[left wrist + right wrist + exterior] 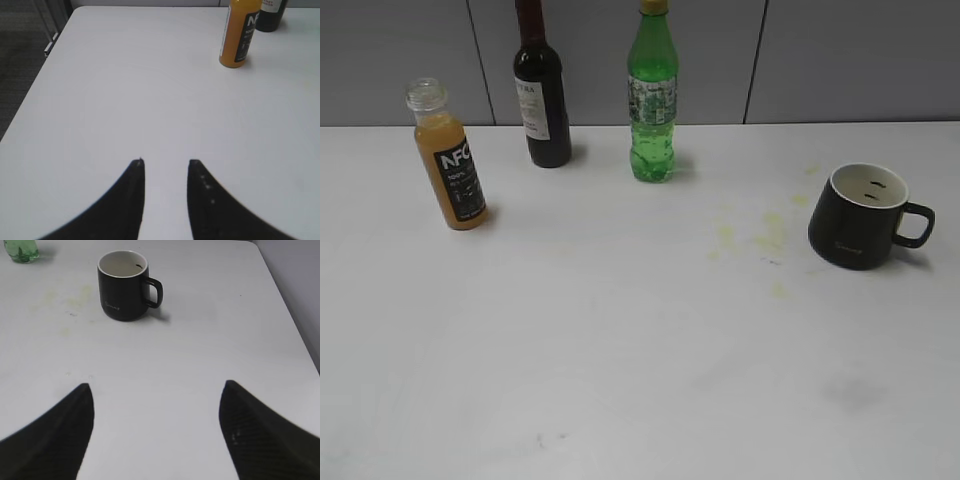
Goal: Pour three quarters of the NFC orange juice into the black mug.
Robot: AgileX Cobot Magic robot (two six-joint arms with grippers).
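We are standing at the very start, our left gripper (165,162) hanging slightly parted and empty, the uncapped, nearly full juice bottle (449,158) waiting far left beside a wine bottle (541,95) and green bottle (652,100), yellowish stains (760,235) lying short of the empty mug (858,216) far right, our right gripper (157,390) gaping wide.

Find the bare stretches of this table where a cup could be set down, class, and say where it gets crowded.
The whole near half of the table is bare. So is the wide middle strip between the NFC orange juice and the black mug, though yellowish stains mark it near the mug. The back edge is crowded: juice, wine bottle and green bottle stand close.
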